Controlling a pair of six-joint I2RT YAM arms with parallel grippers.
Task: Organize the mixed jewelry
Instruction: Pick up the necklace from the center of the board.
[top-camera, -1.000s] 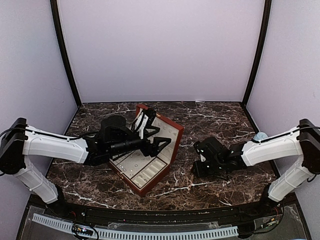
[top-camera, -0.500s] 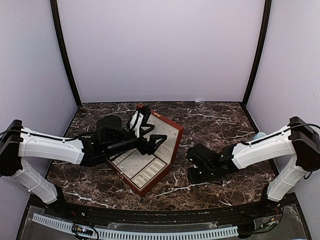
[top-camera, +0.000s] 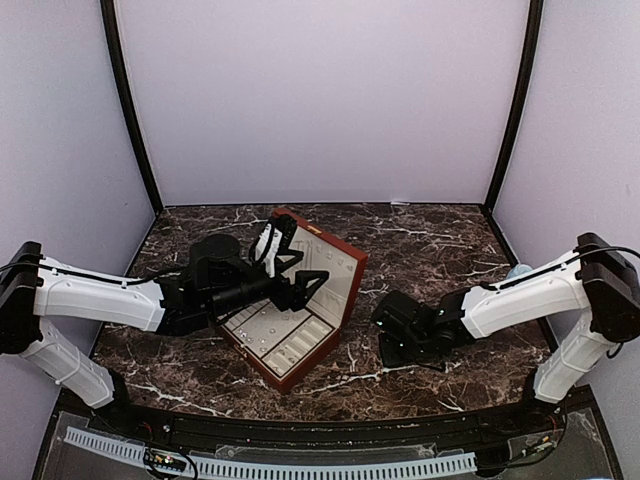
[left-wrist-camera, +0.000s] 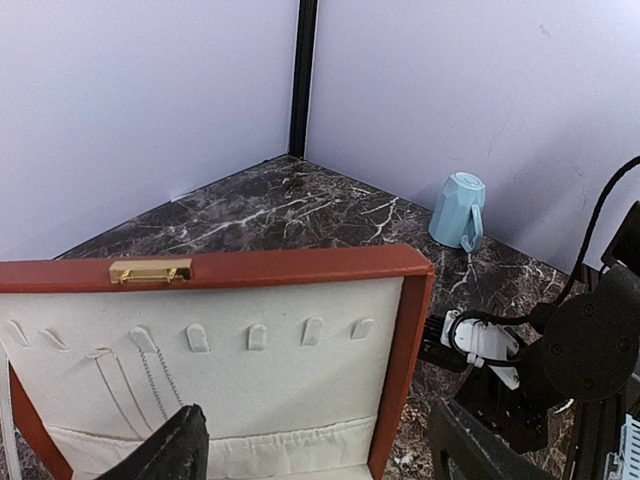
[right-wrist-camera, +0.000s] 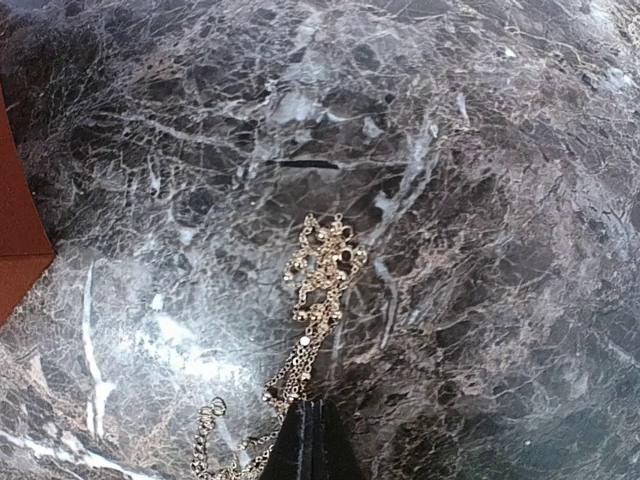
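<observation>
A thin gold-coloured chain (right-wrist-camera: 322, 270) of the mixed jewelry lies bunched on the dark marble. My right gripper (right-wrist-camera: 308, 420) is pressed to the table with its jaws shut, and the chain's near strands run in between its tips. From above, the right gripper (top-camera: 385, 335) sits just right of the reddish-brown box (top-camera: 352, 293). The box is open, with a cream lid lining (left-wrist-camera: 300, 350) where a thin silvery chain (left-wrist-camera: 155, 385) hangs from the hooks. My left gripper (top-camera: 300, 283) hovers open over the box's tray, its fingers (left-wrist-camera: 175, 450) facing the lid, holding nothing.
A pale blue mug (left-wrist-camera: 458, 210) lies at the table's right edge near the wall. Small pale pieces dot the cream tray (top-camera: 265, 325) inside the box. The box's red corner (right-wrist-camera: 15, 240) is close on the left of the right gripper. Walls enclose three sides.
My right gripper lowered to the table and shut on the chain. The left gripper shifted slightly and stayed open.
</observation>
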